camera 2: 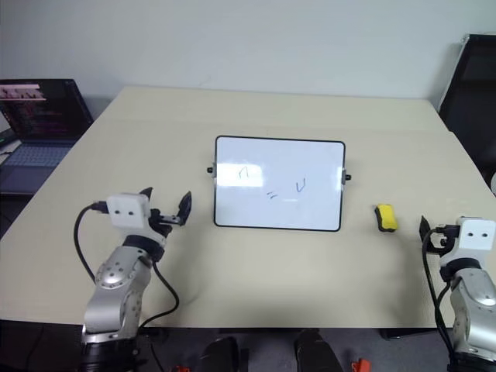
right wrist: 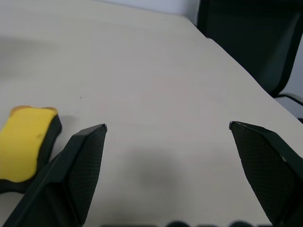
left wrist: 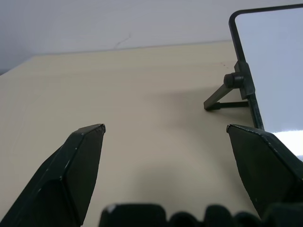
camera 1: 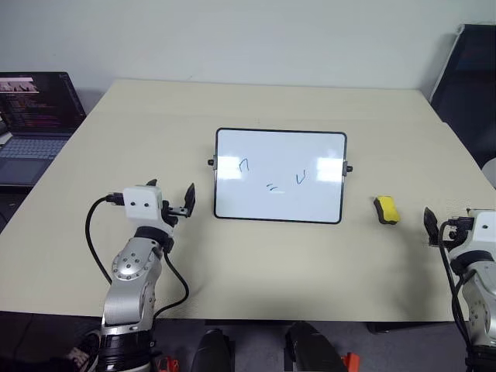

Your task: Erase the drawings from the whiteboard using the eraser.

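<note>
The whiteboard (camera 1: 279,205) stands propped at a slant in the middle of the table. On it are the drawings: an arch (camera 1: 244,165), two short dashes (camera 1: 272,187) and a small v (camera 1: 301,178). The yellow eraser (camera 1: 386,210) lies on the table just right of the board. My left gripper (camera 1: 171,194) hovers open left of the board's lower corner, holding nothing. At the table's right side my right gripper (right wrist: 168,126) is open and empty, with the eraser (right wrist: 23,146) to the left of its left finger and apart from it.
The beige table (camera 1: 256,263) has bare room all around the board. An open laptop (camera 1: 35,116) sits beyond the table's left edge. A black chair (camera 1: 473,77) stands at the far right corner. The board's black prop leg (left wrist: 222,97) juts behind its left side.
</note>
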Available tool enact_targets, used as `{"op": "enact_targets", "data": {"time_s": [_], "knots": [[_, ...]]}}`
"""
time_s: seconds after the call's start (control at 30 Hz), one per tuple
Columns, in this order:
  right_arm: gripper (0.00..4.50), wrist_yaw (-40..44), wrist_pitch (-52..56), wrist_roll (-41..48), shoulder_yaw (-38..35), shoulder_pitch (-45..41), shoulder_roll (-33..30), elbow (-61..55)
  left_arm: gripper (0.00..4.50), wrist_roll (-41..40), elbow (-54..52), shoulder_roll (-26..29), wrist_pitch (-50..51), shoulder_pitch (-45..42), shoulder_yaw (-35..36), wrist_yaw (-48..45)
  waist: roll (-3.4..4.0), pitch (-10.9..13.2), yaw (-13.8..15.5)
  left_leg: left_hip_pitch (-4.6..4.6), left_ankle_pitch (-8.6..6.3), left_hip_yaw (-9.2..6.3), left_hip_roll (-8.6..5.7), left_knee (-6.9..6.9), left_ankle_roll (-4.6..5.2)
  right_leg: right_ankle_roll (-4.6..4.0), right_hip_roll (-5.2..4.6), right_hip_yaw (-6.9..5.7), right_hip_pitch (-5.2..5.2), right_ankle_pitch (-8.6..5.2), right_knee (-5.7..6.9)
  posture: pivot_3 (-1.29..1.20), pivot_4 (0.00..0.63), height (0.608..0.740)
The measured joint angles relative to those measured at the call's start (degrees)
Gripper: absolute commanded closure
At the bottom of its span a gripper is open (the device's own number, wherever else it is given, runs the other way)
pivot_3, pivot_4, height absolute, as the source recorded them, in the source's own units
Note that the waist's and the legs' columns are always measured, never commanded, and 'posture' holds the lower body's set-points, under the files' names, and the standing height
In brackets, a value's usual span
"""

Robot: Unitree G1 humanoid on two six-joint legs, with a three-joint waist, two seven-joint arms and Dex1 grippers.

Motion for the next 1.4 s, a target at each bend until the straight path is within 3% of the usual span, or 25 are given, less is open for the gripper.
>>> {"op": "enact_targets", "data": {"time_s": [0.37,0.67,0.93,1.2,1.4], "knots": [[0.01,0.00,5.49,3.29,-1.41,-0.54,1.08,-7.32,0.00,-0.29,1.14,1.96,-0.04,-2.14,0.16,-2.75,0.00,0.00,-0.10,0.00,0.01,-0.02,0.00,-0.01,0.02,0.01,0.01,-0.02,-0.02,0.00,0.03,0.00,0.150,0.740],[0.01,1.02,15.82,8.30,1.40,-1.06,1.42,-17.10,0.00,-5.88,2.52,11.33,-4.47,-9.18,2.36,-16.83,0.00,0.00,0.27,-0.02,0.03,-0.06,-0.01,0.03,0.03,0.00,-0.02,-0.10,0.00,-0.01,0.07,0.00,0.150,0.740],[0.01,-2.84,34.69,12.82,2.33,-1.20,-0.82,-28.81,0.00,-13.63,3.57,13.65,1.61,-21.93,-6.29,-33.82,0.00,0.00,0.17,-0.15,0.03,-0.20,0.01,-0.01,0.04,0.03,0.01,-0.23,-0.04,0.01,0.04,0.00,0.150,0.740],[0.01,-7.58,41.13,12.43,4.99,-7.83,1.93,-26.30,0.00,-17.29,7.28,15.24,6.33,-27.35,-12.38,-48.65,0.02,0.02,-0.48,-0.15,0.05,-0.21,0.00,0.03,0.06,0.02,0.01,-0.23,-0.05,0.01,0.09,0.00,0.150,0.740],[0.01,-8.43,39.64,9.30,7.33,-10.42,3.12,-20.05,0.00,-17.32,7.64,14.93,6.60,-30.26,-13.93,-52.40,0.03,0.02,-0.20,-0.18,0.04,-0.22,0.00,-0.02,0.07,0.11,0.00,-0.27,-0.06,0.05,0.07,0.00,0.150,0.740]]}}
